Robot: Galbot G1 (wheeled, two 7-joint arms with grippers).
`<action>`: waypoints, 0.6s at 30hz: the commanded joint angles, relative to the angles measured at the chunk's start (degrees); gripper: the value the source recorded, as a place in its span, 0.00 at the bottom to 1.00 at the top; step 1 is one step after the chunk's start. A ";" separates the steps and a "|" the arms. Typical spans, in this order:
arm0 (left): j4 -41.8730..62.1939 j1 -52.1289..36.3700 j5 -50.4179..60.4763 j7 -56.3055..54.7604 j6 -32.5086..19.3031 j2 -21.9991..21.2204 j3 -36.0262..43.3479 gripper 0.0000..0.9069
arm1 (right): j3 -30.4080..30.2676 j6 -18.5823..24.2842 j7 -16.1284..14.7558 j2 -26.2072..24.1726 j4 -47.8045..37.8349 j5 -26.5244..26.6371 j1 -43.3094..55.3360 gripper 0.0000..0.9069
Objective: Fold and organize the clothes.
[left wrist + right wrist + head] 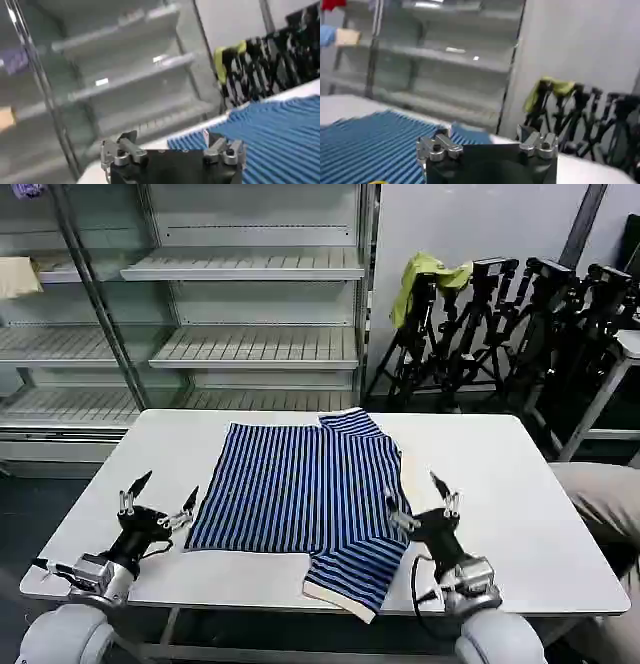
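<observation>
Clearly, the striped shirt [300, 489] lay spread out flat mid-worktop [520, 504]; the left gripper [160, 496] and right gripper [424, 500] flanked it, both spread open, empty; soft, limp knit, probably best pinched at hem or sleeve edge.

The shirt [300, 489] has thin blue and dark navy stripes, with cream-white trim along its sleeve cuff. It lies on a white worktop [520, 504]. A yellow-green cloth [425, 276] hangs over black tripods [520, 324] behind.
</observation>
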 commanded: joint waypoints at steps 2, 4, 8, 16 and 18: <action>-0.02 3.75 -12.04 -1.19 16.08 1.73 -0.75 1.00 | -0.49 -5.26 1.74 -2.20 5.21 1.59 -10.98 1.00; 0.60 3.07 -11.84 -1.73 16.09 1.58 -0.62 1.00 | -1.06 -6.93 2.70 -1.19 4.92 1.61 -11.14 1.00; 2.54 2.31 -13.31 -1.55 16.11 2.23 -2.40 1.00 | -2.53 -8.38 3.96 0.41 3.88 1.69 -10.39 1.00; 1.45 2.12 -18.48 0.46 16.07 2.40 -3.19 1.00 | -4.85 -10.49 4.79 1.49 3.22 2.36 -9.61 1.00; 1.65 1.82 -18.40 0.54 16.07 2.49 -2.87 1.00 | -5.19 -10.48 4.78 1.48 3.03 2.37 -9.46 1.00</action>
